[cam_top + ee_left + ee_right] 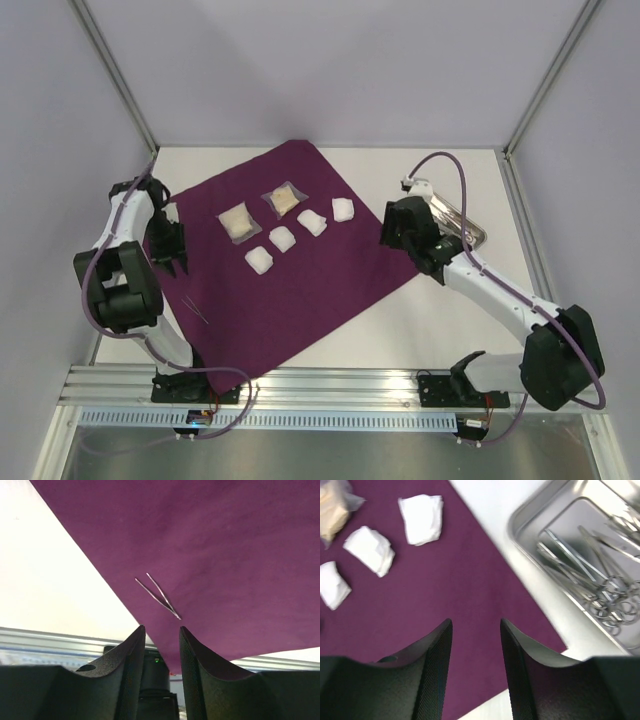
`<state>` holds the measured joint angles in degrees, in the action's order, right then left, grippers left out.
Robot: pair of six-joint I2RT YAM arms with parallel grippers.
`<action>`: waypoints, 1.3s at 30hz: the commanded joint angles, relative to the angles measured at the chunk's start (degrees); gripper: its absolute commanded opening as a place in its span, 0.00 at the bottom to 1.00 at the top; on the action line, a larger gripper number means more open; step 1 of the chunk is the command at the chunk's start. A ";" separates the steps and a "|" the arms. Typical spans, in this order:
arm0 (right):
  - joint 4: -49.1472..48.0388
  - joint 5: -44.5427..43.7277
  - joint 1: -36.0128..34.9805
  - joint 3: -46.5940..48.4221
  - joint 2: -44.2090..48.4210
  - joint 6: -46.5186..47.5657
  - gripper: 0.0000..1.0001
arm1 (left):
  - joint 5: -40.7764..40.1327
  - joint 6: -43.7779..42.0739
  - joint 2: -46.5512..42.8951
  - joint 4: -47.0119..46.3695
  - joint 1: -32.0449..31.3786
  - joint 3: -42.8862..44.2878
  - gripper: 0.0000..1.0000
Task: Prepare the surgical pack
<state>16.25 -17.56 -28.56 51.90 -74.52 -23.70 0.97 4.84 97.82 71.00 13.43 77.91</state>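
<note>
Purple cloth at centre bears gauze pads and packets upper centre, thin forceps lower left; steel tray at right. Left gripper and right gripper: jaws apart, empty.

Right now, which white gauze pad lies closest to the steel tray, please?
The rightmost pad, ending the diagonal row of four, nearest the tray.

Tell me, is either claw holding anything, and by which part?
Nothing is held. The left gripper hangs empty, jaws apart, near the forceps on the cloth; the right gripper is empty too, near the tray.
</note>
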 commanded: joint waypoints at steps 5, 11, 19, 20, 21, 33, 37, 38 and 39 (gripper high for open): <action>2.64 -3.09 -5.90 7.69 0.69 -7.06 0.45 | 7.54 3.33 -3.07 -8.15 3.00 -2.84 0.43; 6.16 -0.54 -6.51 9.19 2.10 -7.41 0.45 | 12.03 3.24 -3.87 -11.14 4.41 -7.06 0.42; 4.39 1.83 -6.51 9.17 1.23 -9.96 0.40 | 7.49 8.25 -13.69 -13.69 6.08 -15.31 0.40; 4.75 1.22 -6.51 10.05 -0.35 -9.78 0.37 | 6.33 9.99 -16.06 -15.44 6.17 -16.90 0.39; 5.10 -0.44 -6.51 10.93 -1.23 -9.35 0.36 | 5.10 11.23 -20.52 -16.50 6.08 -18.65 0.39; 28.14 -5.02 -7.04 38.96 -14.68 -5.04 0.32 | -2.56 20.21 -12.93 -17.12 14.08 -21.39 0.37; 29.97 -5.29 -7.04 44.85 -19.16 -4.42 0.32 | -1.33 21.08 -12.13 -18.53 14.34 -23.24 0.35; 30.59 -4.85 -7.04 46.17 -21.00 -4.33 0.32 | -1.24 21.09 -12.04 -18.62 14.34 -23.42 0.34; 31.38 -4.68 -7.04 47.14 -21.89 -4.16 0.32 | 0.85 21.09 -11.34 -18.62 14.34 -23.59 0.33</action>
<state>43.86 -21.32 -35.24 94.96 -92.92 -29.76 -0.40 23.99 86.80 53.76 27.64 54.46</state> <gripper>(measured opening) 0.319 0.343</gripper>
